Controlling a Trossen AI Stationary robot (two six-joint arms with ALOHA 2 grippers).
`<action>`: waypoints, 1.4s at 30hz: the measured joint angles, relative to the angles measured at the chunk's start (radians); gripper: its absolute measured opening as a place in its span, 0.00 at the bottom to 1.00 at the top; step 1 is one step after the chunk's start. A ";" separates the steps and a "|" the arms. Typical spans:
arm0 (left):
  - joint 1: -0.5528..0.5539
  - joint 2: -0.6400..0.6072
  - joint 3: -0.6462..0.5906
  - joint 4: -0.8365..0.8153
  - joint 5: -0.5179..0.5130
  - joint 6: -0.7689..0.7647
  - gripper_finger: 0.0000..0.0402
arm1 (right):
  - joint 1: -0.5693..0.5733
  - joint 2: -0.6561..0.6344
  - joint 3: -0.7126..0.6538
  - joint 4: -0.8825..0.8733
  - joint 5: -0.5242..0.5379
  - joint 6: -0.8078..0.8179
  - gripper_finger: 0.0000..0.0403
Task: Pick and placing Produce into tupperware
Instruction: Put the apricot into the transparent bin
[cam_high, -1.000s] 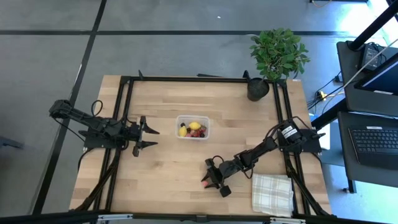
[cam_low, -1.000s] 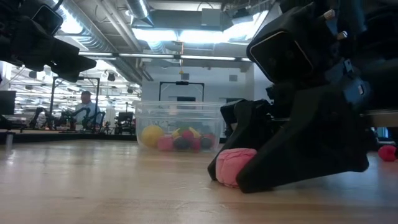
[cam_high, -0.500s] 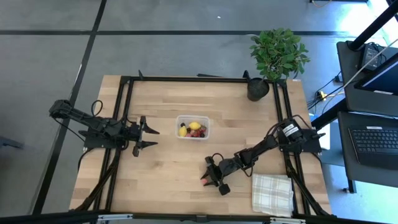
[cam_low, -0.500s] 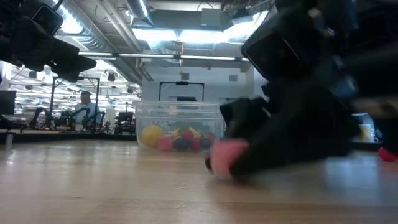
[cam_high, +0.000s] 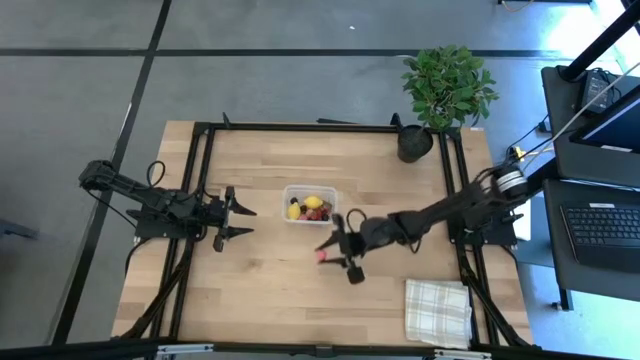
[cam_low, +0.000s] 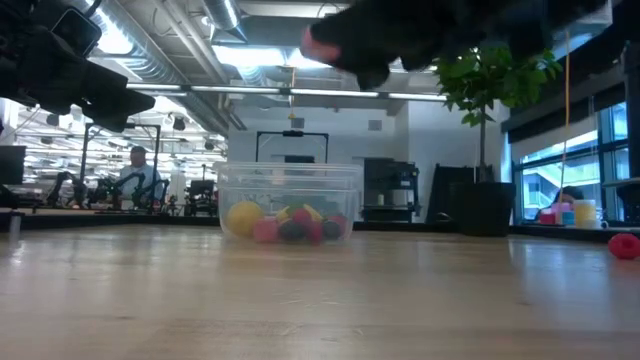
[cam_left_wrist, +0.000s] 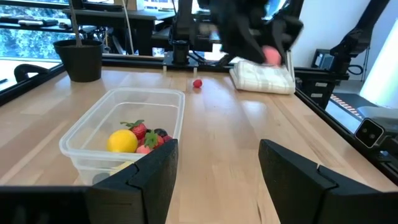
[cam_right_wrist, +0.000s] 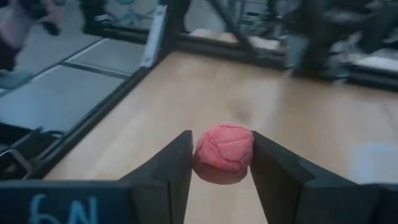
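Right gripper (cam_high: 335, 255) clamped on a pink ball (cam_right_wrist: 224, 151), lifted off the table (cam_high: 260, 290), just beside the tub (cam_high: 309, 206), on its near side. Tub mid-table, holding a lemon (cam_left_wrist: 122, 140) and berries (cam_low: 292, 230). One red berry (cam_left_wrist: 197, 83) loose near the cloth (cam_high: 438, 310). Left gripper (cam_high: 240, 222) open, empty, left of tub

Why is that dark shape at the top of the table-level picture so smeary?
Low view: the right pincer holding the pink ball is blurred, while the clear plastic tub looks sharp. Right wrist view: ball sharp, background soft.
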 joint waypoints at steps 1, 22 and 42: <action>0.000 0.000 0.000 0.000 0.000 0.000 0.54 | -0.013 -0.026 0.014 -0.043 0.007 -0.006 0.38; 0.000 0.000 0.000 0.000 0.000 0.003 0.54 | -0.342 0.027 0.558 -0.885 0.047 -0.052 0.38; 0.000 0.000 0.000 0.000 0.000 0.003 0.54 | -0.392 0.281 0.571 -0.913 -0.099 -0.033 0.38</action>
